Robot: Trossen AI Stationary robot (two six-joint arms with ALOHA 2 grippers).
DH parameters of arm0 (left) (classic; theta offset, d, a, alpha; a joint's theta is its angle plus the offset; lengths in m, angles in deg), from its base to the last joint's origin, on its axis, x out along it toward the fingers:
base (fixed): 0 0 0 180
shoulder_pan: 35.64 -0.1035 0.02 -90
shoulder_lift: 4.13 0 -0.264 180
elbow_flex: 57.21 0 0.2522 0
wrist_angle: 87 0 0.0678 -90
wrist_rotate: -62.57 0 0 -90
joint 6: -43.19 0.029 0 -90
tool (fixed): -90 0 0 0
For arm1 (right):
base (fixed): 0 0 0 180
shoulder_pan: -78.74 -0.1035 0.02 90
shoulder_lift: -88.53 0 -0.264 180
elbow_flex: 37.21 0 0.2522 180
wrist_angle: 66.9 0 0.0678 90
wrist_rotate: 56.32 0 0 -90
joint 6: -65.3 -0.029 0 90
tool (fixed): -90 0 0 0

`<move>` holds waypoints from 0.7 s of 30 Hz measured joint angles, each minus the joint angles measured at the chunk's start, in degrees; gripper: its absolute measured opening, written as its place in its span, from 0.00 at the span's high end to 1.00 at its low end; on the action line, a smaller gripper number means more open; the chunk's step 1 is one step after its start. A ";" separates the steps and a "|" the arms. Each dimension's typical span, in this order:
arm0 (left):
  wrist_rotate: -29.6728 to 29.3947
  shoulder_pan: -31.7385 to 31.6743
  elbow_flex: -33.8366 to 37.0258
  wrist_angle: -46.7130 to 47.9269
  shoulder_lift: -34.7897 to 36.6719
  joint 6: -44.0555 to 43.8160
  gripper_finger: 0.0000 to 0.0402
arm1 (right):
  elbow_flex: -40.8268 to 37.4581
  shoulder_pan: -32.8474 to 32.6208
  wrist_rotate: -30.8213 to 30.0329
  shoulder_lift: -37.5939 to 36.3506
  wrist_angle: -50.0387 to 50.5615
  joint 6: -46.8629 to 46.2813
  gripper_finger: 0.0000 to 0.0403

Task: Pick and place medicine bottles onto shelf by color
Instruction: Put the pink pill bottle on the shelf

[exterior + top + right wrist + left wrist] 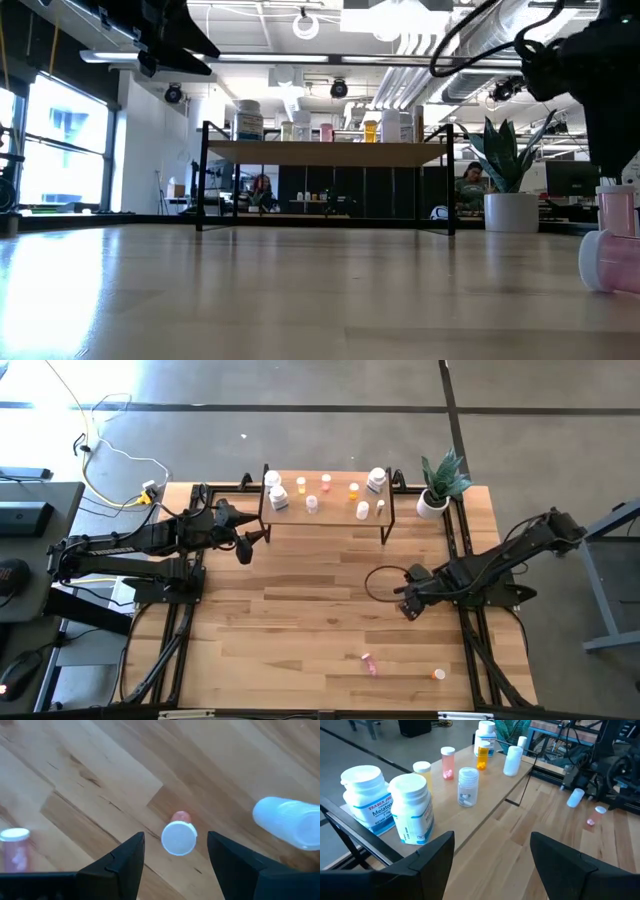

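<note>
Bright, even overhead light, window glare on the table [150, 290] in the low view, foreground tool fingers blurred.

From above, I can't read any labels on the bottles on the shelf [325, 510]; they're too small, and the pink bottle [370, 664] and orange bottle [438, 674] near the desk's 5 o'clock corner are mere specks. In the low view, the pink bottle [612, 245] is cut off by the picture's edge at 3 o'clock and blurred. Through the right wrist camera, another pink bottle [15, 849] is clipped at 9 o'clock, the white bottle [290, 822] at 3 o'clock. Through the left wrist camera, the front white bottle [412, 809] hides part of the labelled one [366, 797] behind it.
</note>
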 joint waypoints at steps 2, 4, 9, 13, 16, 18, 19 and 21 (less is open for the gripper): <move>-0.03 0.00 0.00 0.00 0.00 0.00 0.38 | -0.38 -0.85 -0.39 0.93 -0.34 0.45 0.49; -0.37 0.00 0.00 0.00 0.00 0.00 0.38 | -0.37 -1.44 -0.46 1.96 -0.53 1.64 0.49; -1.27 0.00 0.00 -0.03 0.00 -0.02 0.38 | -0.37 -2.27 -0.46 4.98 -0.56 3.30 0.49; -1.27 0.00 0.00 -0.04 0.00 -0.02 0.38 | -0.37 -2.37 -0.46 6.82 -0.55 3.48 0.49; -1.27 0.00 0.00 -0.03 0.00 -0.15 0.38 | -0.37 -2.36 -0.48 7.96 -0.61 3.61 0.51; -1.27 0.00 0.00 -0.04 0.00 -0.20 0.38 | -0.37 -2.35 -0.48 8.39 -0.71 3.51 0.54; -1.27 0.00 0.00 -0.04 0.00 -0.20 0.38 | -0.37 -2.35 -0.47 8.56 -0.94 3.50 0.56; -1.27 0.00 0.00 -0.04 0.00 -0.20 0.38 | -0.37 -2.35 -0.48 8.60 -1.18 3.49 0.61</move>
